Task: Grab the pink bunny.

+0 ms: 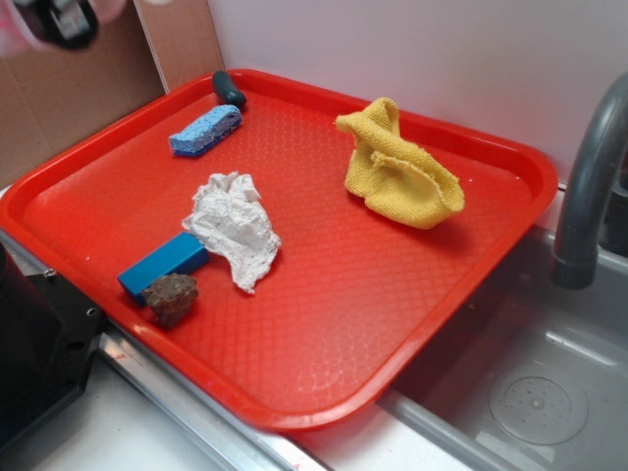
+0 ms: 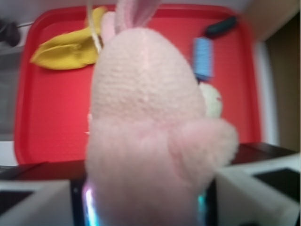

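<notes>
Setting: pale wall behind a red plastic tray point(image 1: 324, 324), a grey sink and faucet point(image 1: 589, 186) at 3 o'clock.
Pincer: its black body point(image 1: 59, 20) is blurred at the exterior view's 11 o'clock corner; pinching the pale pink fuzzy plush bunny point(image 2: 150, 127), judging by the wrist view.
Bunny: fills the wrist view, ears toward 12 o'clock, high above the tray.
Tray contents: crumpled white paper wad point(image 1: 235, 228), yellow knitted cloth point(image 1: 397, 167), blue sponge point(image 1: 206, 130), blue block point(image 1: 162, 267).
Risk: soft plush may slip free if the hold is shallow.
</notes>
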Available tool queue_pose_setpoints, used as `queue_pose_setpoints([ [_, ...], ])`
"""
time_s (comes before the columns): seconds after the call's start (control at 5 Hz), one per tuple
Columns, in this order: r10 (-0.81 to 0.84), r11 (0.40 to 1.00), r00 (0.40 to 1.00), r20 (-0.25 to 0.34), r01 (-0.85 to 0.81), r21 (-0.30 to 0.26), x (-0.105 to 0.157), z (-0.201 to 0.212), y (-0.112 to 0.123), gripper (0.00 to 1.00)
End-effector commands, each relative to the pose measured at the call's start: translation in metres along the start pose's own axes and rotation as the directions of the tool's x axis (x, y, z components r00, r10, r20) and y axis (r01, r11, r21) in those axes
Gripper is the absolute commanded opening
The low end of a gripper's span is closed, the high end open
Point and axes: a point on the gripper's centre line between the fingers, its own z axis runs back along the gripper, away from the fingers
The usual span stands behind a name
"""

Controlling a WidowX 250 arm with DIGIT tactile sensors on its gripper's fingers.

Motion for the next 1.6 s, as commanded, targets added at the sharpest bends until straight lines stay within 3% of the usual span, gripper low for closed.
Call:
queue_pose_setpoints([
  [0.0,0.069,0.996,0.997,0.025,-0.07,0.058,0.016,0.019,0.034,0.0],
  [0.2,0.04,0.995,0.999,0.013,-0.041,0.096,0.033,0.007,0.032,0.0],
  [0.4,-0.036,0.991,0.999,-0.031,0.039,0.13,0.046,-0.015,0.007,0.0],
  [0.8,-0.101,0.991,0.994,-0.039,0.104,0.084,0.021,-0.017,-0.024,0.0],
  [1.4,0.005,0.996,0.998,-0.066,0.001,0.084,0.005,-0.019,-0.003,0.0],
])
